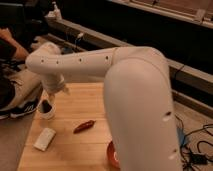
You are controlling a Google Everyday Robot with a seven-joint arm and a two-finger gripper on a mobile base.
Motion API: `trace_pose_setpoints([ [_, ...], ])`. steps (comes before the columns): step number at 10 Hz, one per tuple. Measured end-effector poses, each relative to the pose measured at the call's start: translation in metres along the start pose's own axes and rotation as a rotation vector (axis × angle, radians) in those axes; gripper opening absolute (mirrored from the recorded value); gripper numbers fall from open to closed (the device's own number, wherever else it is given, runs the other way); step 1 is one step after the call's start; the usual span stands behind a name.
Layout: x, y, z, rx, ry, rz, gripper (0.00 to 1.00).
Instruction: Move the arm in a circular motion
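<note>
The arm (135, 85) is a thick cream-white tube with small dark screw holes. It fills the right and middle of the camera view and reaches left across the wooden table (90, 145). At its bend (42, 60) it turns down into the short gripper (53, 92). The gripper hangs at the table's far left, just above and behind a white cup (46, 108) with dark contents.
A dark red pepper-like item (84, 126) lies mid-table. A white packet (44, 139) lies at the front left. A red bowl (112, 155) shows only as an edge behind the arm. A seated person (12, 75) is at the left, and a ledge with cables (75, 37) runs behind.
</note>
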Motion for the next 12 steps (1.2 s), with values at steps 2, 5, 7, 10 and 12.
trace_pose_setpoints([
  [2,-0.057,-0.087,-0.023,0.094,-0.067,0.04,0.65],
  [5,-0.064,-0.218,-0.049,0.213,-0.108,0.215,0.65],
  [7,-0.031,-0.29,-0.059,0.266,-0.104,0.367,0.65],
  [10,0.059,-0.366,-0.06,0.308,-0.056,0.622,0.65],
  [12,0.148,-0.389,-0.05,0.316,0.01,0.809,0.65],
])
